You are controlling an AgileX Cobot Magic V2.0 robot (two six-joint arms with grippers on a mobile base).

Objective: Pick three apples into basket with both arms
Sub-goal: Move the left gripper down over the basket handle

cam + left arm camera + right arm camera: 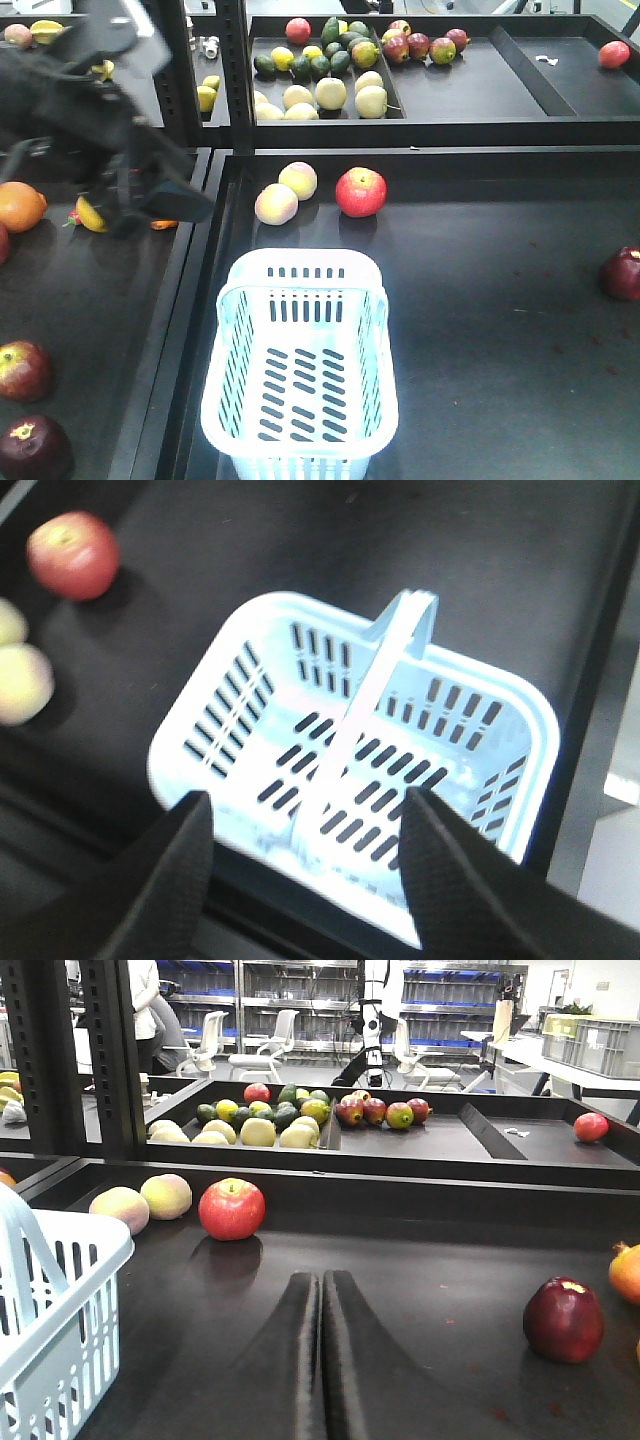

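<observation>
– Apples (33, 448): where do the three dark ones lie from the basket (300, 262)?
– All outside it. The flecked apple (22, 370) and the near-purple apple (33, 448) sit well to the basket's left, across the tray divider (185, 320). The third dark apple (622, 273) is far off to its right.
– And the lighter fruit?
– A bright red apple (361, 191) and two peaches (277, 203) sit just beyond the basket's far end.
– The grippers?
– The left arm (80, 110), blurred, is raised over the tray left of the basket. The left gripper (308, 800) has its fingers spread wide with nothing between them. The right gripper (321, 1278) is pressed closed on nothing, low over the tray floor to the basket's right.
</observation>
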